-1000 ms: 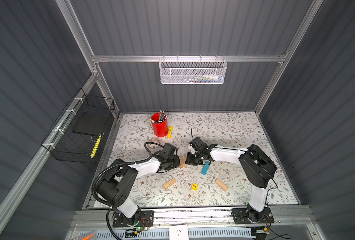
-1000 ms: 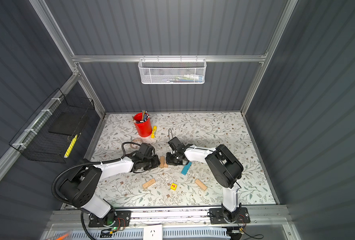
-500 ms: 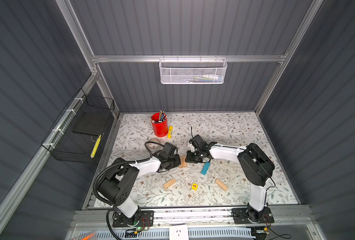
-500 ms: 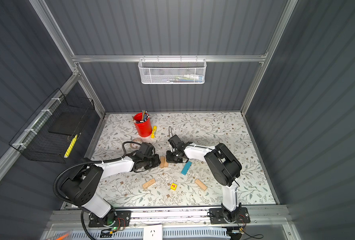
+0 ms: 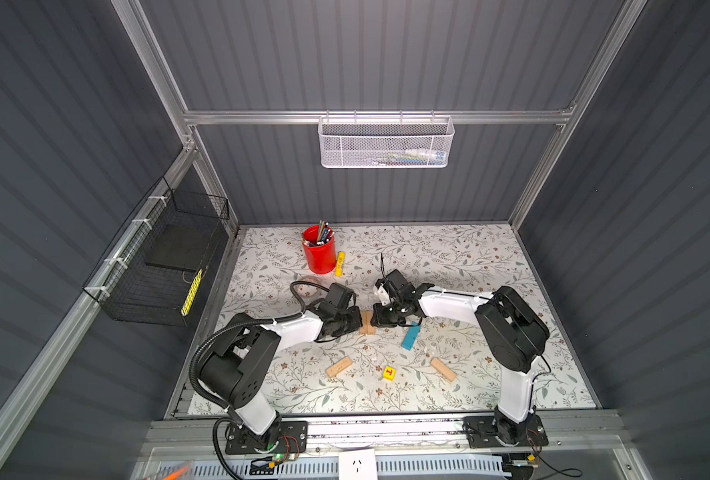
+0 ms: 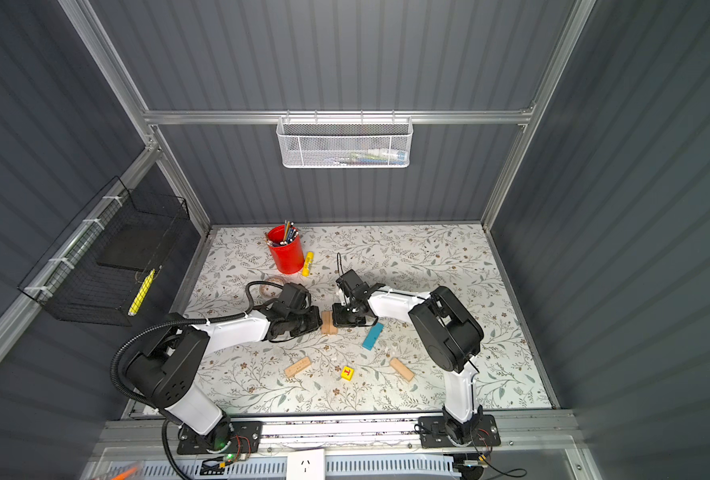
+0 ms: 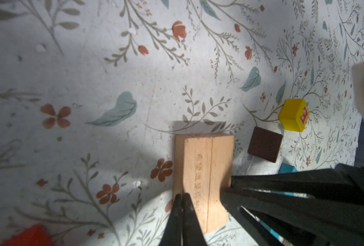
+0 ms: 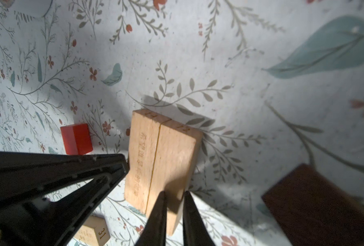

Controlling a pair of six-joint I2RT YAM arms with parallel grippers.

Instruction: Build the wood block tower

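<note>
Two tan oblongs (image 5: 367,323) (image 6: 329,323) lie side by side, touching, at mid-table. My left gripper (image 5: 355,324) (image 7: 182,194) is shut, its tips against one long side of the pair (image 7: 202,170). My right gripper (image 5: 375,320) (image 8: 174,192) is shut to a narrow slit at the opposite side of the pair (image 8: 162,157), holding nothing. A blue oblong (image 5: 411,336), two more tan oblongs (image 5: 338,367) (image 5: 443,369) and a yellow cube (image 5: 389,372) lie nearer the front. In the wrist views a red cube (image 8: 76,138), a dark brown piece (image 7: 265,147) and another yellow cube (image 7: 294,115) show.
A red pen cup (image 5: 319,253) and a yellow marker (image 5: 339,263) stand at the back left of the mat. A white mesh basket (image 5: 386,143) hangs on the back wall, a black wire basket (image 5: 166,266) on the left wall.
The right arm has shifted slightly to the left. The tan pair and the left gripper stay where they were.
</note>
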